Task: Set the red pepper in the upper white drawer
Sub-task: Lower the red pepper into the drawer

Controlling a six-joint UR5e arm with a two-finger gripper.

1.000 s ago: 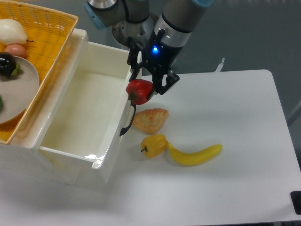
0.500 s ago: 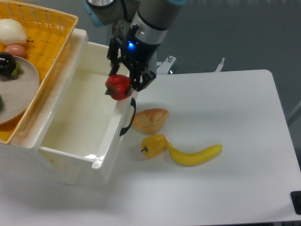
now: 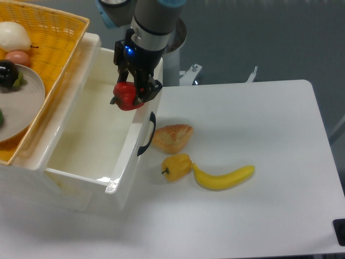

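Claw (image 3: 131, 93) clenched on the red pepper (image 3: 125, 96), hanging over the right side of the upper white drawer (image 3: 81, 162), just inside its front wall. Pepper looks light, rigid, glossy, so likely slippery; the grip across its body seems right. Yellow pepper (image 3: 177, 166) sits on the desk (image 3: 269, 135).

The white table (image 3: 259, 216) carries a croissant (image 3: 172, 137), yellow pepper (image 3: 177, 166), banana (image 3: 222, 177) and drawer (image 3: 91, 145).
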